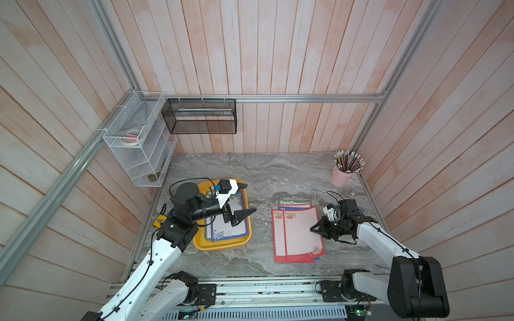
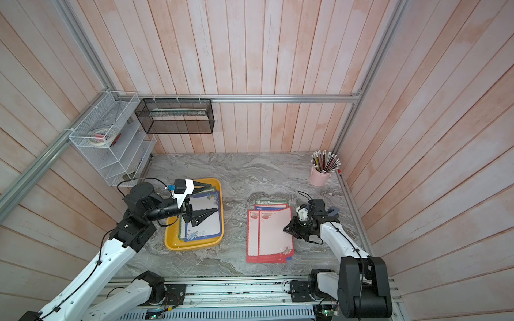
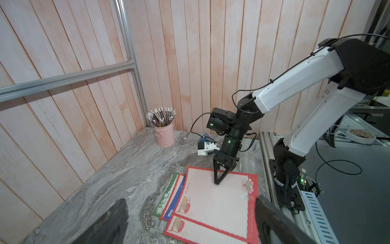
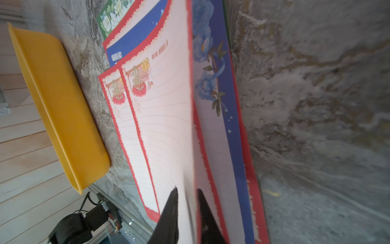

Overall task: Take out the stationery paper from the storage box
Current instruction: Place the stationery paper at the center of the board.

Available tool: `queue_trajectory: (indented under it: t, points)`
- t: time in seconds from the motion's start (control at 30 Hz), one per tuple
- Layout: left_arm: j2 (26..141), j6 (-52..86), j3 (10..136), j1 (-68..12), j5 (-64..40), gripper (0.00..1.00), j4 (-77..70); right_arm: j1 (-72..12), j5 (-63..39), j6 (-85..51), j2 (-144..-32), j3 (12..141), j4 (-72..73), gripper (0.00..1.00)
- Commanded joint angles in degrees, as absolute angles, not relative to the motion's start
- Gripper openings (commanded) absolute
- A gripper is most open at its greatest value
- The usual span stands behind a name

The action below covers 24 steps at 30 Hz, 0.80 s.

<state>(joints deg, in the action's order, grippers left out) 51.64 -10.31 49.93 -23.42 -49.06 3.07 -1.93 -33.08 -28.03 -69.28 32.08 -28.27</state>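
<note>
- The left hand (image 1: 250, 197) hangs over the storage box (image 1: 222, 246), jaws spread wide with nothing between them.
- The right hand (image 4: 186, 193) is down at the right edge of the top red-bordered sheet (image 1: 301, 236). In the right wrist view its fingers (image 4: 168, 215) stand a narrow gap apart, with that sheet's edge between them.
- The stationery paper (image 3: 215, 202) is in two places. A blue-bordered sheet (image 1: 235, 233) lies on top of others in the box. A fanned pile of red, blue and green sheets lies on the bench (image 1: 264, 172), well apart from the box.
- A pink pot of pencils (image 1: 340, 176) stands at the far right corner.
</note>
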Motion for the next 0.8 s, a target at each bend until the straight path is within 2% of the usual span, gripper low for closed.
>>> queue_trajectory:
  t: [0.0, 0.13, 0.23, 0.37, 0.77]
  points:
    - [51.3, -12.1, 51.8, -23.6, -48.5, 0.95, 4.9, -1.7, -26.6, -28.5, -68.1, 33.3, -30.1, 0.42]
    - [51.2, -12.5, 52.0, -23.7, -48.5, 0.95, 5.6, -1.6, -18.7, -30.0, -64.2, 34.7, -32.2, 0.59]
    - [51.1, -12.8, 52.1, -23.7, -48.4, 0.95, 6.1, -1.5, -11.5, -31.1, -60.3, 36.6, -33.4, 0.64]
    - [50.9, -13.3, 52.3, -23.7, -48.1, 0.95, 6.7, -1.6, -6.3, -31.2, -57.7, 39.8, -33.9, 0.67]
    - [49.7, -14.9, 51.6, -23.7, -45.1, 0.95, 7.4, -4.4, -3.2, -31.5, -55.5, 48.6, -29.0, 0.67]
